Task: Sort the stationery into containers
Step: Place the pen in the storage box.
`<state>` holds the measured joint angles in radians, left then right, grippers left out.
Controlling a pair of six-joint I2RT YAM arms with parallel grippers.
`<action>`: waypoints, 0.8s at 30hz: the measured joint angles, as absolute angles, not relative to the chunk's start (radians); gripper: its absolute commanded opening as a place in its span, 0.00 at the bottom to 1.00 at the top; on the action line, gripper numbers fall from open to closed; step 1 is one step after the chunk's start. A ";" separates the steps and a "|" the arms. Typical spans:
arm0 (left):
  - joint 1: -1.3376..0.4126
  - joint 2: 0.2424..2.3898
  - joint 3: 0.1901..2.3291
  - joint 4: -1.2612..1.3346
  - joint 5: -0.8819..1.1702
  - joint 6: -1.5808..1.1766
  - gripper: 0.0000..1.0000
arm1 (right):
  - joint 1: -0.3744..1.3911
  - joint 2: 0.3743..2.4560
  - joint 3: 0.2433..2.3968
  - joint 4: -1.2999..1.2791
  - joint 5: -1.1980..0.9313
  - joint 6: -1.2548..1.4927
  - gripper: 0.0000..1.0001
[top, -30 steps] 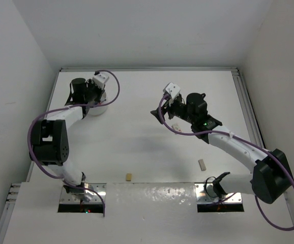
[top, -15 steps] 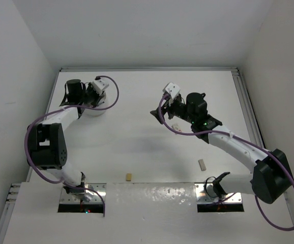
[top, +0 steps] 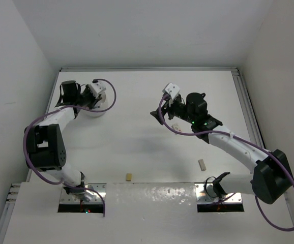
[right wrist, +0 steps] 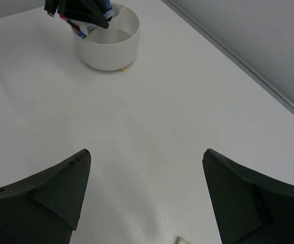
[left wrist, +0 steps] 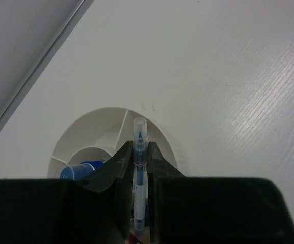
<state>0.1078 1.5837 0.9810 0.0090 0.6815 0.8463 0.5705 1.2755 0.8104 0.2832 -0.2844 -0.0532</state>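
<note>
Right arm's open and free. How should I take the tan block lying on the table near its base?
Come straight down on the tan block and close the right gripper across its narrow width, at mid-length. It lies flat, its long axis running roughly near-to-far, and nothing touches its long sides, so turn the wrist until the fingers close left-right.

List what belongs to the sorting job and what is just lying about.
Job in hand:
pen, clamped in the jaws of the left gripper over the divided white container; blue-capped item inside it; tan block; pale block; small white block by the open right gripper.

Just there:
purple cables; table; metal base plate.
</note>
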 measured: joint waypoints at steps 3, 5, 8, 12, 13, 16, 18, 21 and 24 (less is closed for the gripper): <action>0.115 1.584 0.978 0.001 0.694 0.865 0.10 | 0.570 1.272 0.810 0.283 -0.288 -0.053 0.89; 0.118 1.584 0.973 0.004 0.704 0.868 0.12 | 0.570 1.269 0.810 0.282 -0.289 -0.054 0.89; 0.118 1.584 0.967 0.008 0.712 0.866 0.13 | 0.570 1.269 0.814 0.277 -0.289 -0.060 0.89; 0.120 1.584 0.967 0.007 0.715 0.860 0.03 | 0.570 1.269 0.821 0.274 -0.289 -0.065 0.89; 0.121 1.584 0.967 0.007 0.716 0.861 0.01 | 0.570 1.269 0.822 0.274 -0.289 -0.067 0.89; 0.127 1.583 0.967 0.007 0.732 0.855 0.00 | 0.570 1.269 0.823 0.272 -0.290 -0.070 0.89; 0.132 1.583 0.967 0.006 0.749 0.854 0.00 | 0.570 1.269 0.827 0.268 -0.292 -0.073 0.89; 0.134 1.581 0.968 0.000 0.774 0.850 0.00 | 0.570 1.269 0.841 0.261 -0.300 -0.080 0.89; 0.136 1.576 0.968 -0.006 0.799 0.839 0.00 | 0.570 1.269 0.852 0.260 -0.311 -0.080 0.89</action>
